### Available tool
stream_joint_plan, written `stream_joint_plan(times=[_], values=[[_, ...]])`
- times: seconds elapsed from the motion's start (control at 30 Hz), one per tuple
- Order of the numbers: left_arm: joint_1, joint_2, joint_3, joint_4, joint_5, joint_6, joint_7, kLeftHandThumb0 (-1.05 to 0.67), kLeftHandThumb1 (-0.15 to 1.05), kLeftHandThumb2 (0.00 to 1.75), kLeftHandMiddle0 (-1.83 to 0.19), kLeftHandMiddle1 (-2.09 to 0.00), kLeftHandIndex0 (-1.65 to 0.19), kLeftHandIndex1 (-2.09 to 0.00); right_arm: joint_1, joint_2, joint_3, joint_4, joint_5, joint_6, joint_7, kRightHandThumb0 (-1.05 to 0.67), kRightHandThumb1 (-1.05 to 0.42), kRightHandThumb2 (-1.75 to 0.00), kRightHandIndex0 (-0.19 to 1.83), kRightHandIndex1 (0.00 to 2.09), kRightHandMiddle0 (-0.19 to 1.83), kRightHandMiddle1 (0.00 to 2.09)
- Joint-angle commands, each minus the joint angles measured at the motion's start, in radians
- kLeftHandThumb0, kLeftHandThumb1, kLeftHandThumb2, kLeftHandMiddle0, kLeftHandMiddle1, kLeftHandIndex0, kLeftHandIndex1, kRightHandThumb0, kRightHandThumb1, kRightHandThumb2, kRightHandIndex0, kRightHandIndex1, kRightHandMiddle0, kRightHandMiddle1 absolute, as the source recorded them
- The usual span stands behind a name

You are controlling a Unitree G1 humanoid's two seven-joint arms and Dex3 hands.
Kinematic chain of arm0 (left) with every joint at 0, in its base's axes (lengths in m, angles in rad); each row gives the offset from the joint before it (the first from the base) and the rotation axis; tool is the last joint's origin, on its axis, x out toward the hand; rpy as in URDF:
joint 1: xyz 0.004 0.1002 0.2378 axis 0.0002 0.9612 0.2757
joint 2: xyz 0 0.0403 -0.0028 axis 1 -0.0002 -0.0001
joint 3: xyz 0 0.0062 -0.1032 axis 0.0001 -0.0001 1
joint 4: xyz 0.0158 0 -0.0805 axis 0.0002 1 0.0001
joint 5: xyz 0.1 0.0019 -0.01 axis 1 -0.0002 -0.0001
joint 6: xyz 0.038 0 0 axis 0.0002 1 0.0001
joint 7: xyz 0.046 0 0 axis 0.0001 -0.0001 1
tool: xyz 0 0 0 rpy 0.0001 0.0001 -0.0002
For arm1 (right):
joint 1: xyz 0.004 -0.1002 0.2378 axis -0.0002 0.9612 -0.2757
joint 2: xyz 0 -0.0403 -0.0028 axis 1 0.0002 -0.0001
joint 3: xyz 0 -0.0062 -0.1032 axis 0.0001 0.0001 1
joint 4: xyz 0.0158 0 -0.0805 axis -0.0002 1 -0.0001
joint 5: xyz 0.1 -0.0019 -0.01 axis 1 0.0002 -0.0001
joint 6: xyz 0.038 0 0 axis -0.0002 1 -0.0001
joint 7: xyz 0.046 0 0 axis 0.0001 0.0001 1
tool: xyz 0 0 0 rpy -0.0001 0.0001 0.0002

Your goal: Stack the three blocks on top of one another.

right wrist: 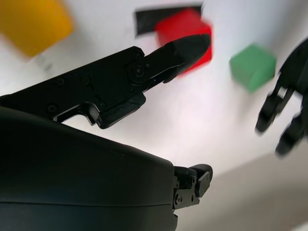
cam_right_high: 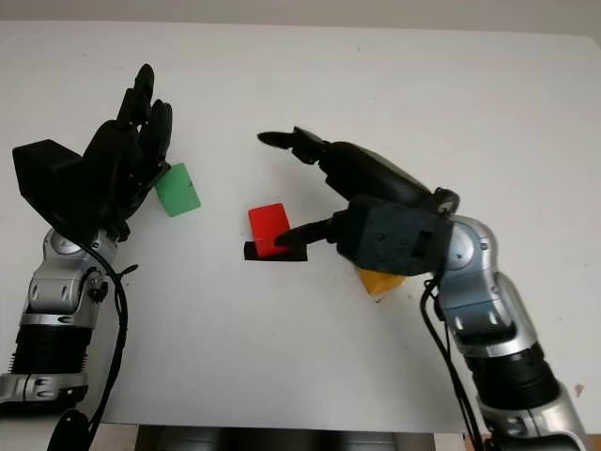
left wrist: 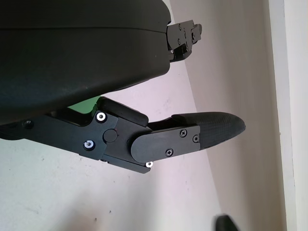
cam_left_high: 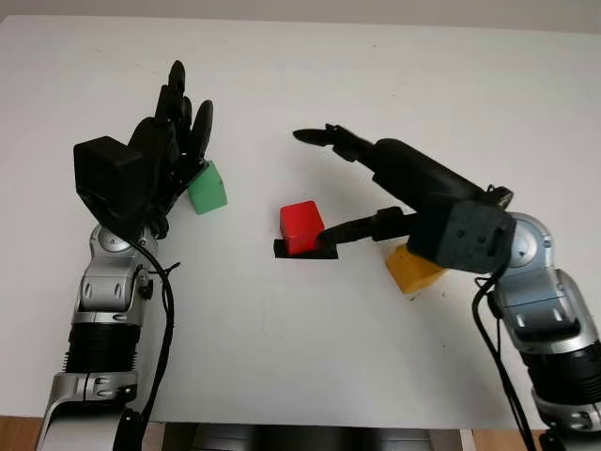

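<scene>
The head views lay out the white table (cam_left_high: 310, 338) with three blocks on it, one of each colour, none stacked. The red block (cam_left_high: 301, 227) sits near the middle on a small black patch (cam_left_high: 305, 251). The green block (cam_left_high: 207, 188) lies to its left, and the yellow block (cam_left_high: 413, 269) to its right, partly hidden under the right arm's wrist.

The left hand (cam_left_high: 164, 150) is raised just beside the green block on that block's left, open and holding nothing; from the head views it cannot be told whether it touches the block. The right hand (cam_left_high: 362, 193) reaches over the red block from the right, open and gripping nothing: one finger (cam_left_high: 362, 228) points at the block's right side low down, while the other fingers (cam_left_high: 329, 139) extend above and beyond it.

The right wrist view adds what the head views do not: the finger's tip lies across the red block's face, with the green block and the left hand's fingers beyond it. The left wrist view shows a sliver of green behind that hand's shell and one black finger (left wrist: 207, 132) over the pale table.

A strip of wooden floor (cam_left_high: 19, 432) shows past the table's near edge.
</scene>
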Motion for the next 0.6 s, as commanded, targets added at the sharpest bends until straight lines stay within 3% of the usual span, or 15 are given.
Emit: stream_joint_plan(times=[0.0, 0.2, 0.57], values=[[0.008, 0.012, 0.008, -0.006, -0.006, -0.001, -0.008, -0.75, 1.05, 0.61, 0.19, 0.00, 0.19, 0.00, 0.003, -0.048, -0.054, -0.018, 0.024, -0.027, 0.009, -0.68, -0.89, -0.05, -0.01, 0.06, 0.15, 0.27], [0.000, 0.012, 0.009, -0.001, -0.004, 0.001, -0.007, -0.76, 1.05, 0.60, 0.19, -0.02, 0.19, -0.01, 0.100, -0.147, -0.165, -0.042, 0.111, -0.030, 0.073, -0.61, -0.83, -0.04, 0.02, 0.07, 0.26, 0.26], [-0.015, 0.015, 0.013, 0.028, -0.004, -0.031, -0.014, -0.77, 1.05, 0.58, 0.19, -0.04, 0.19, -0.02, 0.273, -0.283, -0.234, -0.193, 0.082, -0.078, 0.129, -0.64, -0.85, -0.06, -0.01, 0.05, 0.36, 0.17]])
